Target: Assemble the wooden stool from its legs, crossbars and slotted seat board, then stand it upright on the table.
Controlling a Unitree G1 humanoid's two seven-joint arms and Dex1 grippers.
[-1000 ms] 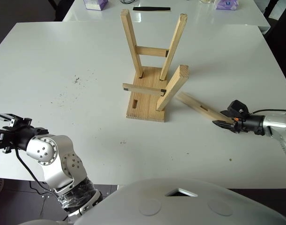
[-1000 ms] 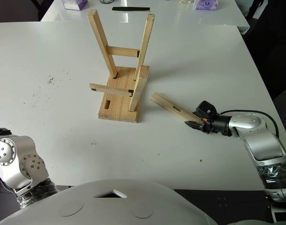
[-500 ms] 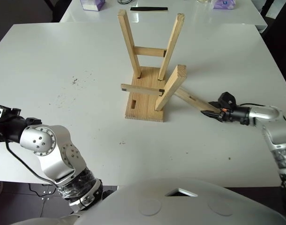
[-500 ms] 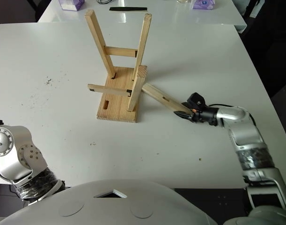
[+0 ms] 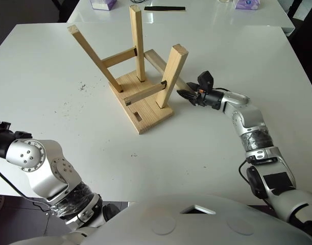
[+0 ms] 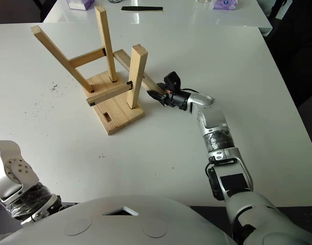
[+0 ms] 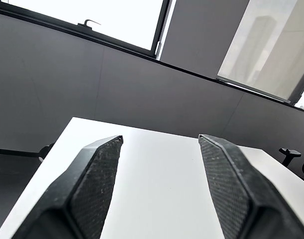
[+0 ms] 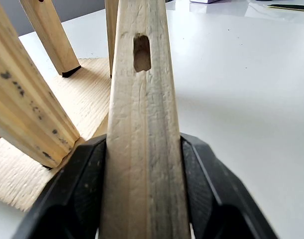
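Right tool (image 5: 185,95) is clamping the near end of a loose wooden leg (image 5: 154,57), its fingers (image 8: 81,191) pressing on both sides and the leg's mortise hole facing the wrist camera. This leg is lying low over the white surface (image 5: 258,46), running from the tool toward the far left behind the partly built stool; cannot tell if it is touching the board. Seat board (image 5: 150,113) is lying flat mid-surface, turned at an angle, with an empty slot (image 5: 138,116) showing near its near corner. Three legs are standing in it: left leg (image 5: 92,53) leaning far-left, middle leg (image 5: 138,41) upright, right leg (image 5: 171,76) just beside the right tool. Upper crossbar (image 5: 117,57) is joining the left and middle legs. Lower crossbar (image 5: 144,94) is running from the right leg toward the left. Left tool (image 7: 159,189) is sitting at the near left, fingers apart, gripping nothing. Dark specks (image 5: 83,87) are lying left of the board.
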